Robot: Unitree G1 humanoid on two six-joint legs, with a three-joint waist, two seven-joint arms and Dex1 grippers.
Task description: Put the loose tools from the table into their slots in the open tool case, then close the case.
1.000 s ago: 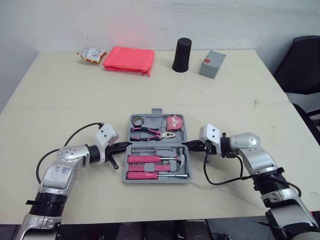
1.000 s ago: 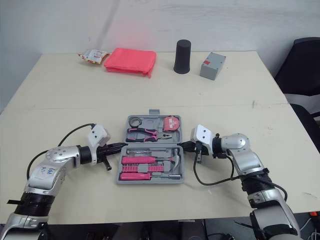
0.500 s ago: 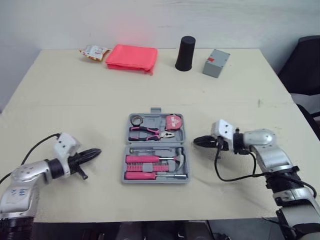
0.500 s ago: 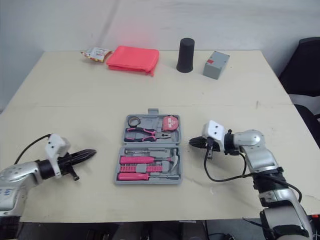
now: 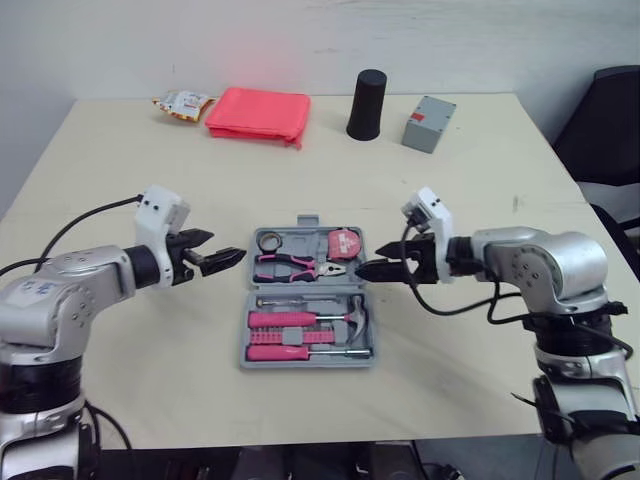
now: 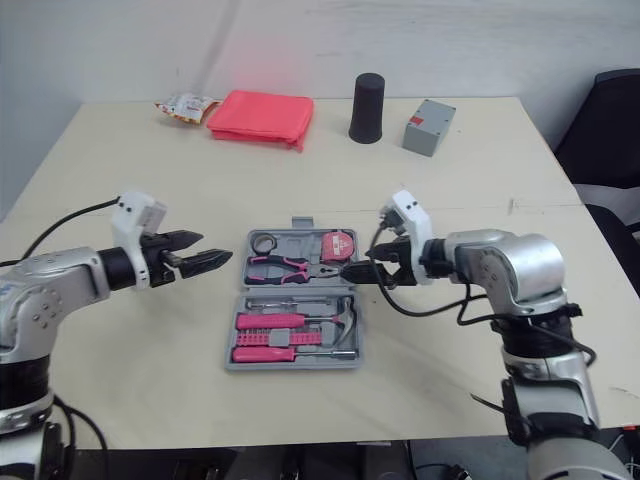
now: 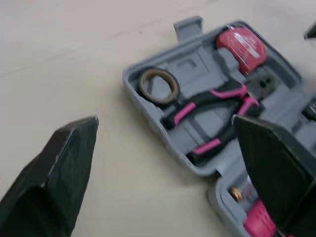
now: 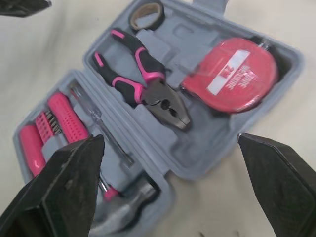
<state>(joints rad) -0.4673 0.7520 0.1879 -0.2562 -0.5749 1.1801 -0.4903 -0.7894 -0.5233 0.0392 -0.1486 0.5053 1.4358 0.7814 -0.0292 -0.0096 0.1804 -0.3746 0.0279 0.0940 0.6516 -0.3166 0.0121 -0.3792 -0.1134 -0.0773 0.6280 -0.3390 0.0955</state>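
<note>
Left eye view: grey plastic tool case (image 5: 311, 221) lying open on beige table (image 5: 450, 180), pink-handled tools (image 5: 288, 320) seated in slots. Left gripper (image 5: 228, 247) and right gripper (image 5: 367, 262) spread wide, empty, flanking far half. Far half judged best lifted evenly from both sides, folded squarely onto near half.

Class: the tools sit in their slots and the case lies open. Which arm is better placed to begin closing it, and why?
Right, probably. The right tool is open, its tips at the edge of the tool case's far half beside the tape measure; the left tool, also open, hangs apart from it.
</note>
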